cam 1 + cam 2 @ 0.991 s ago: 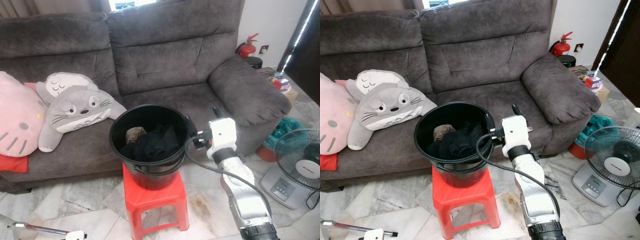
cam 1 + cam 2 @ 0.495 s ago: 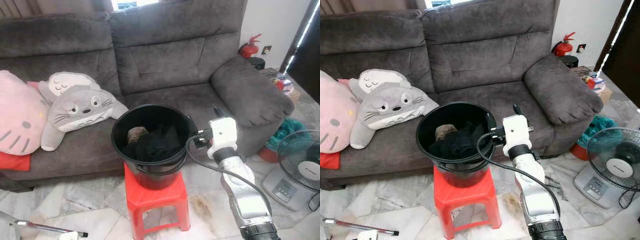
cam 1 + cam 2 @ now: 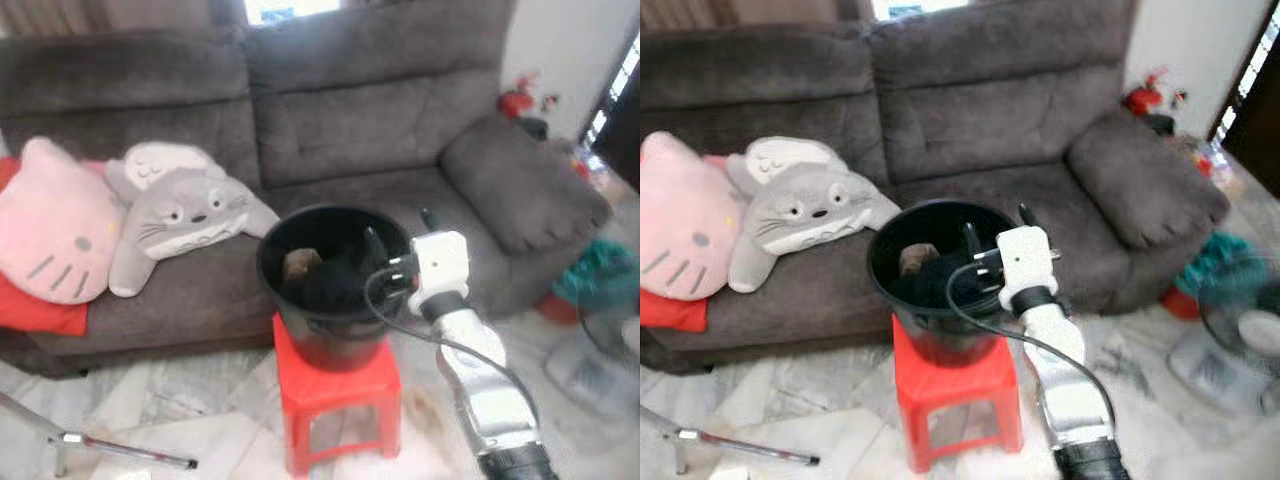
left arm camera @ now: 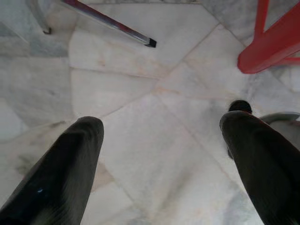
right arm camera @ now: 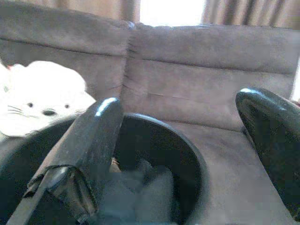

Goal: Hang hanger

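A black bucket (image 3: 330, 340) stands on a red plastic stool (image 3: 335, 385) in front of the sofa. Inside it lies dark clothing (image 3: 340, 285) beside a tan item (image 3: 300, 265). My right gripper (image 3: 400, 230) is open at the bucket's right rim, one finger over the inside and the other outside. In the right wrist view the right gripper (image 5: 187, 136) points level at the sofa's back with nothing between its fingers. My left gripper (image 4: 164, 159) hangs open over the marble floor, near the stool's leg (image 4: 272, 42).
A grey sofa (image 3: 380, 120) behind the bucket holds a grey plush toy (image 3: 185, 215) and a pink cat cushion (image 3: 50, 235). A metal bar (image 3: 120, 450) of some frame lies on the floor at the left. A blurred fan (image 3: 1240, 340) stands at the right.
The camera has swung, so the scene sits further right and is blurred. My right gripper has moved in over the bucket's rim; it was just outside it before.
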Controlling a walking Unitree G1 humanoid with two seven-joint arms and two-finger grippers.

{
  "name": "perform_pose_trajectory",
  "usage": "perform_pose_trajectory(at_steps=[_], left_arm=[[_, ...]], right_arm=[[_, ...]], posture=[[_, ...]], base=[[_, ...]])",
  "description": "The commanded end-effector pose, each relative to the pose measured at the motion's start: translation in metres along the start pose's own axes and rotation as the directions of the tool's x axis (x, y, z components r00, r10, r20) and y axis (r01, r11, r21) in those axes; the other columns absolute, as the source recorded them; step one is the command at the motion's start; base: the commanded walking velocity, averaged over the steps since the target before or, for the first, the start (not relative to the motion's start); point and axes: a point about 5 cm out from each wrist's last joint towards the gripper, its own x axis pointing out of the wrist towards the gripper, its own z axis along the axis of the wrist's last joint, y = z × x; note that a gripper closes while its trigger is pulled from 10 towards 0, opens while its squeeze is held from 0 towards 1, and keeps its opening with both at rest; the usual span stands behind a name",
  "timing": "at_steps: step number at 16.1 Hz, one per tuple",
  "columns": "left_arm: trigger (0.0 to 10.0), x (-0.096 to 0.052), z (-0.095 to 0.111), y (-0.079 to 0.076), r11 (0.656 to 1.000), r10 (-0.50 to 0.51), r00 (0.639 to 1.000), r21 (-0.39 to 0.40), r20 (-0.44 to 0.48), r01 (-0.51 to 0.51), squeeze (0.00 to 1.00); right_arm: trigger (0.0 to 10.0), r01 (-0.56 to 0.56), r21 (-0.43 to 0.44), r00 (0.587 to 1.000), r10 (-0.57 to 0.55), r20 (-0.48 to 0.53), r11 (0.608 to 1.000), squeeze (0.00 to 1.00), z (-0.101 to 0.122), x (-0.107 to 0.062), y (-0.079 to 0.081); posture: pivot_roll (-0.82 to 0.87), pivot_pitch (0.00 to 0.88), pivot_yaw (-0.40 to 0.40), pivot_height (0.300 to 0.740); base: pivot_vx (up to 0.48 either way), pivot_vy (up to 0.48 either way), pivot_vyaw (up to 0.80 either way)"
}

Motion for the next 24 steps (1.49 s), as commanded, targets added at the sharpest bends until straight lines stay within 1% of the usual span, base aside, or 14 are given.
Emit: perform_pose_trajectory(at_steps=[1, 3, 7, 10, 13, 14, 16, 17, 19, 21, 22, 23, 24], left_arm=[[10.0, -0.001, -0.004, 0.003, 1.000, 0.007, 1.000, -0.001, -0.022, -0.007, 0.00], [10.0, -0.001, -0.004, 0.003, 1.000, 0.006, 1.000, 0.011, -0.020, -0.006, 0.00], [10.0, -0.001, -0.002, 0.001, 1.000, -0.005, 1.000, -0.001, -0.010, 0.005, 0.00], [10.0, 0.002, 0.001, -0.017, 1.000, -0.027, 1.000, -0.002, 0.002, 0.027, 0.00], [10.0, 0.003, 0.006, -0.022, 0.999, -0.033, 0.999, 0.000, 0.014, 0.033, 0.00], [10.0, 0.003, 0.007, -0.022, 0.999, -0.034, 0.999, 0.001, 0.018, 0.034, 0.00], [10.0, 0.003, 0.007, -0.021, 0.999, -0.033, 0.999, 0.004, 0.019, 0.033, 0.00], [10.0, 0.003, 0.007, -0.020, 0.999, -0.033, 0.999, 0.004, 0.020, 0.033, 0.00], [10.0, 0.002, 0.006, -0.018, 0.999, -0.033, 0.999, 0.004, 0.019, 0.033, 0.00], [10.0, 0.001, 0.002, -0.012, 1.000, -0.028, 1.000, 0.004, 0.011, 0.028, 0.00], [10.0, 0.001, 0.002, -0.012, 1.000, -0.028, 1.000, 0.004, 0.011, 0.028, 0.00], [10.0, 0.000, 0.000, -0.006, 1.000, -0.023, 1.000, 0.004, 0.005, 0.023, 0.00], [10.0, -0.002, -0.004, 0.003, 1.000, -0.016, 1.000, 0.004, -0.004, 0.016, 0.00]], right_arm=[[10.0, 0.000, 0.001, 1.000, 0.000, 0.023, 1.000, 0.00, 0.007, 0.002, 0.000], [10.0, -0.007, -0.004, 1.000, 0.007, 0.024, 1.000, 0.00, 0.007, 0.002, 0.001], [10.0, -0.001, 0.001, 1.000, 0.001, 0.013, 1.000, 0.00, 0.005, 0.002, 0.000], [10.0, 0.005, 0.004, 1.000, -0.005, 0.012, 1.000, 0.00, 0.004, 0.002, -0.002], [10.0, -0.001, -0.003, 1.000, 0.001, 0.013, 1.000, 0.00, 0.004, 0.002, -0.001], [10.0, -0.010, -0.008, 1.000, 0.011, 0.022, 1.000, 0.00, 0.005, 0.001, 0.000], [10.0, -0.012, -0.005, 1.000, 0.012, 0.025, 1.000, 0.00, 0.006, 0.001, 0.001], [10.0, 0.000, 0.020, 1.000, 0.000, 0.022, 1.000, 0.00, 0.005, 0.001, 0.000], [10.0, -0.002, 0.008, 1.000, 0.002, 0.021, 1.000, 0.00, 0.005, 0.001, -0.001], [10.0, -0.003, 0.011, 1.000, 0.003, 0.021, 1.000, 0.00, 0.005, 0.001, 0.000], [10.0, -0.004, 0.011, 1.000, 0.003, 0.021, 1.000, 0.00, 0.005, 0.001, 0.000], [10.0, -0.004, 0.012, 1.000, 0.004, 0.019, 1.000, 0.00, 0.005, 0.001, 0.000], [10.0, -0.005, 0.012, 1.000, 0.005, 0.014, 1.000, 0.00, 0.004, 0.000, 0.001]], posture=[[-0.11, 0.000, 0.073, 0.740], [-0.11, 0.000, 0.074, 0.740], [-0.11, 0.000, 0.076, 0.740], [-0.11, 0.000, 0.077, 0.740], [-0.11, 0.000, 0.077, 0.740], [-0.11, 0.000, 0.077, 0.740], [-0.11, 0.000, 0.076, 0.740], [-0.11, 0.000, 0.078, 0.740], [-0.11, 0.000, 0.079, 0.740], [-0.11, 0.000, 0.079, 0.740], [-0.11, 0.000, 0.079, 0.740], [-0.11, 0.000, 0.082, 0.740], [-0.11, 0.000, 0.083, 0.740]], base=[[0.000, 0.311, 0.00], [0.000, 0.000, 0.00], [0.000, 0.000, 0.00], [0.000, 0.000, 0.00], [0.000, 0.000, 0.00], [0.000, 0.000, 0.53], [0.000, 0.000, 0.80], [0.000, 0.000, 0.00], [0.000, 0.000, 0.00], [0.000, 0.000, 0.00], [0.000, 0.000, 0.00], [0.251, 0.000, 0.00], [0.277, 0.000, 0.00]])
